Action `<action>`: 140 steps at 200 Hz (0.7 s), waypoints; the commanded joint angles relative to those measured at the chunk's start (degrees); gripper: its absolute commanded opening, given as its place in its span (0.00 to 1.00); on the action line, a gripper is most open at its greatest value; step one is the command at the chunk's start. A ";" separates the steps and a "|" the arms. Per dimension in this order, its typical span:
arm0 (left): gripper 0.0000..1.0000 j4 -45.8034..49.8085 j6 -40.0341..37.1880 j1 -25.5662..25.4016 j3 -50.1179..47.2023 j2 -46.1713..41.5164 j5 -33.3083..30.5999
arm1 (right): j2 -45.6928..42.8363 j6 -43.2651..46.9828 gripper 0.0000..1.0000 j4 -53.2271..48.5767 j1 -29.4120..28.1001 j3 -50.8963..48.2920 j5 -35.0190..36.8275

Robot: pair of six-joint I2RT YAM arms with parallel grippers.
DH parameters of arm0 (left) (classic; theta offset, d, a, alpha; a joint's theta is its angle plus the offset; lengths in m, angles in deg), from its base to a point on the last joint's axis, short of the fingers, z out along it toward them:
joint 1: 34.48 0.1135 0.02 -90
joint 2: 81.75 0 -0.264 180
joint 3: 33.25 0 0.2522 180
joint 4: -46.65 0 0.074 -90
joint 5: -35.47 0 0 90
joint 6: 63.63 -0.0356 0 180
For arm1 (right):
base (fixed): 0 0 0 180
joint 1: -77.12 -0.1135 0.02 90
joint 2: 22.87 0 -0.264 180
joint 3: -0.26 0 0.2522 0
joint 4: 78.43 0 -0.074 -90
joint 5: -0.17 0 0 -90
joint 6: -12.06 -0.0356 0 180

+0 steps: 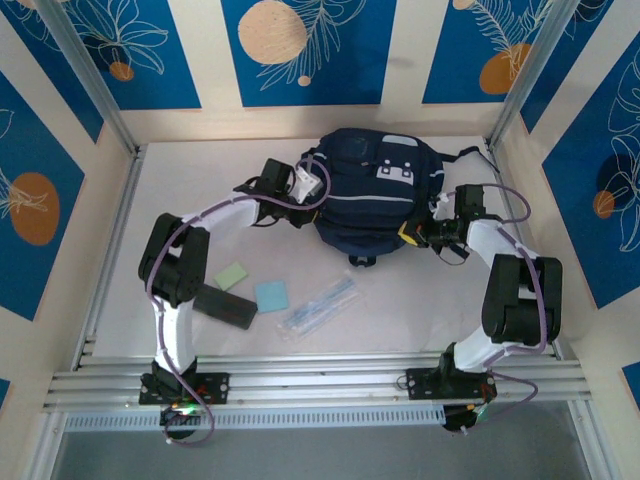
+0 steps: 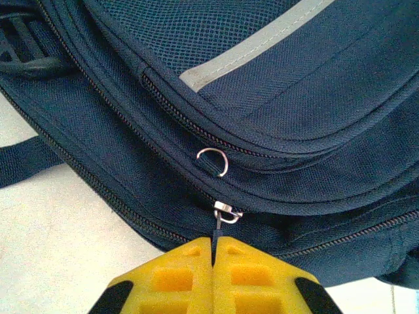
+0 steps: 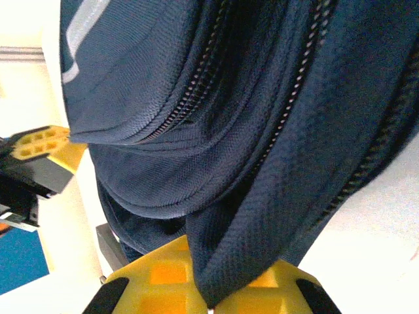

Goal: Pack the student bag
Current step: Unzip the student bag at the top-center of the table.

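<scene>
The left arm [image 1: 180,262] and right arm [image 1: 518,292] rise from the tabletop's [image 1: 400,315] near edge, elbows bowed outward, forearms angled in toward the far middle. The left gripper [image 2: 213,243] has its yellow fingers [image 2: 177,278] pressed together on a zip pull [image 2: 226,212]. The right gripper [image 3: 216,284] pinches a fold of the bag [image 3: 196,98].

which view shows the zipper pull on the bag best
Left wrist: the zipper pull is close up, its tab pinched in the left gripper. Top view: the whole bag, pull too small to tell. Right wrist: zipper teeth along the bag.
</scene>
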 commanded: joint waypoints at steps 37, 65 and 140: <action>0.00 4.58 -0.35 -0.95 -2.09 -2.85 4.38 | 4.43 7.32 0.00 -2.96 4.10 8.83 7.07; 0.00 1.63 3.62 -4.69 -3.06 -2.60 7.08 | 6.58 4.63 0.13 -5.38 4.67 13.30 9.06; 0.00 0.47 11.04 -9.28 2.52 -0.63 6.98 | -10.86 -8.62 0.73 -8.17 -1.06 0.53 6.52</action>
